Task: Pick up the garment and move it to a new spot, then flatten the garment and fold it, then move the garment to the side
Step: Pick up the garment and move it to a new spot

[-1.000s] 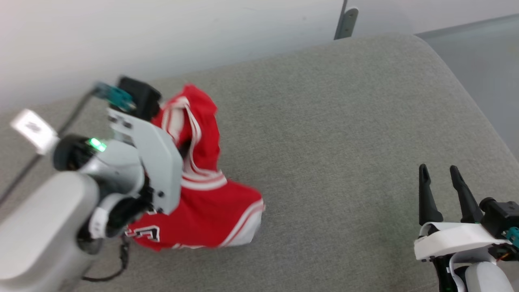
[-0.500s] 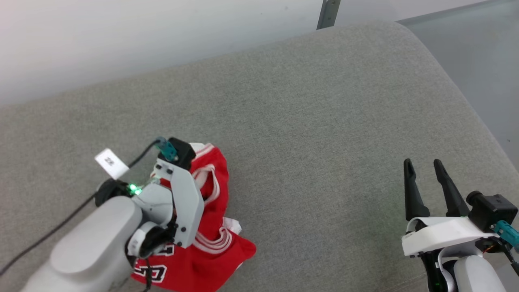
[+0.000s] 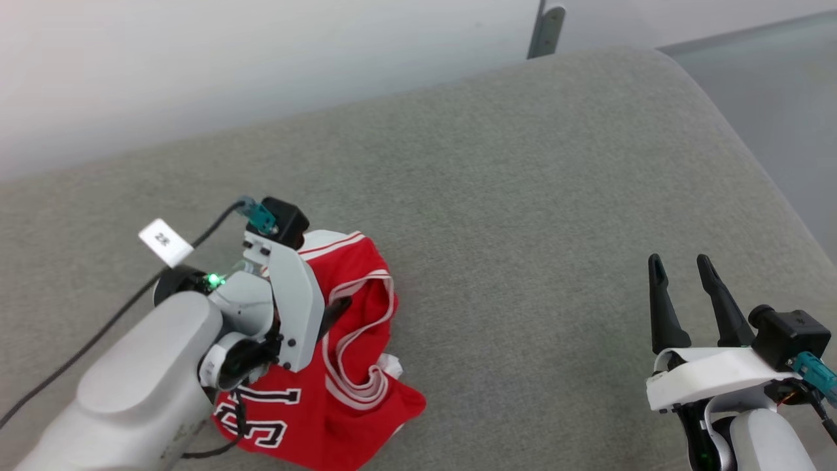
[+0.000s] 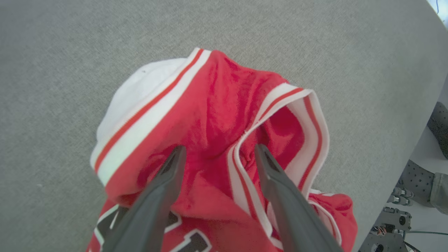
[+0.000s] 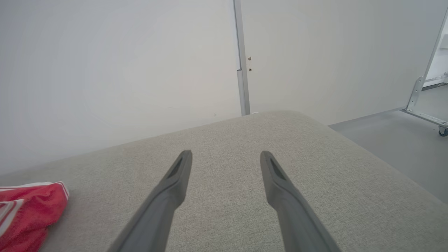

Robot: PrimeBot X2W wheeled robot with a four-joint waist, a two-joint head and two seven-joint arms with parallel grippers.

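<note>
We note a pale wall [image 3: 261, 65] behind a grey cushion [image 3: 523, 196], with grey floor [image 3: 785, 78] beyond the cushion's right edge.

The jersey [image 3: 353, 366] lies crumpled on the cushion at the robot's near left, well apart from the right arm. In the left wrist view the jersey [image 4: 217, 115] is bunched, with its striped trim [image 4: 147, 115] and some white lining turned upward. Black, white-outlined numerals [image 3: 258, 412] show at its near end. The right wrist view catches a corner of the jersey [image 5: 31, 206] at its lower left.

The left arm [image 3: 131, 392] reaches over the jersey. The left end effector [image 4: 220, 148] stands open, its fingers spread wide with their tips over the red cloth; we cannot tell whether they touch it. Nothing is gripped.

The right end effector [image 3: 679, 260] is open and empty over bare cushion at the near right, as its own view [image 5: 226, 153] confirms.

A metal post [image 3: 545, 29] stands against the wall. A black cable [image 3: 98, 333] runs from the left wrist, bearing a white tag [image 3: 165, 242]. A green light [image 3: 212, 280] glows on that wrist.
</note>
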